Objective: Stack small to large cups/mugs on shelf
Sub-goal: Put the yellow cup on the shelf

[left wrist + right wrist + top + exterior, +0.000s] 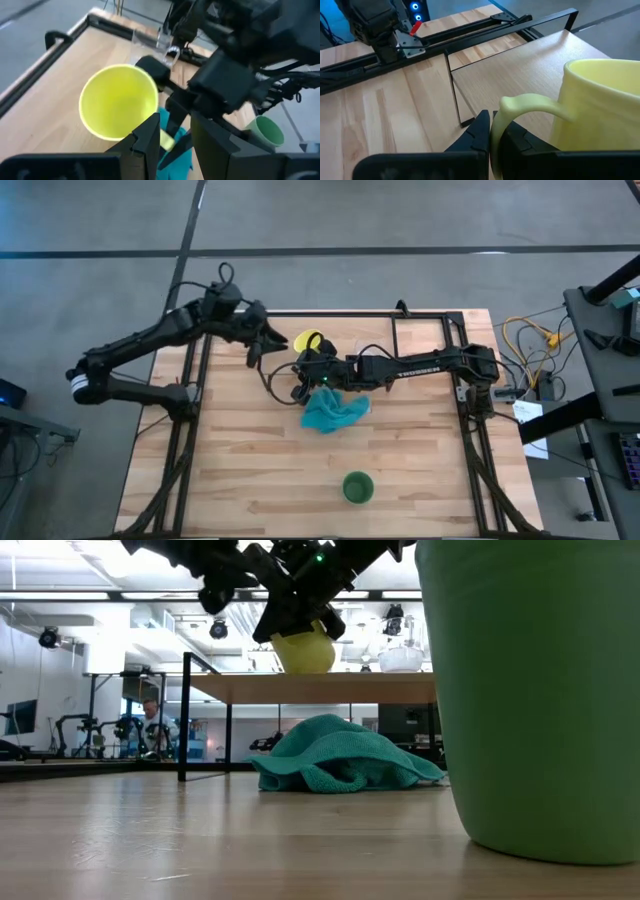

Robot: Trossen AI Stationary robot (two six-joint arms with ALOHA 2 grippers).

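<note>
The yellow mug (310,340) is over the light-wood shelf (330,688), its base at the plank's top in the low view (303,650). My right gripper (495,132) is shut on its handle. My left gripper (272,340) hovers open just left of the mug, which shows past its fingers in the left wrist view (117,100). The clear glass cup (400,658) stands on the shelf to the mug's right. The green cup (357,487) stands upright near the table's near edge and fills the low view's right side (530,690). My right gripper pinches the yellow mug's handle (520,107) between its two fingers, which slant downward and come from the table's right side. The mug stays upright, mouth up. Whether its base rests on the shelf plank or hangs just above it, I cannot tell.
A crumpled teal cloth (333,412) lies on the table in front of the shelf, below my right arm. The shelf's black frame (470,65) runs along the plank's edges. Open tabletop lies between the cloth and the green cup.
</note>
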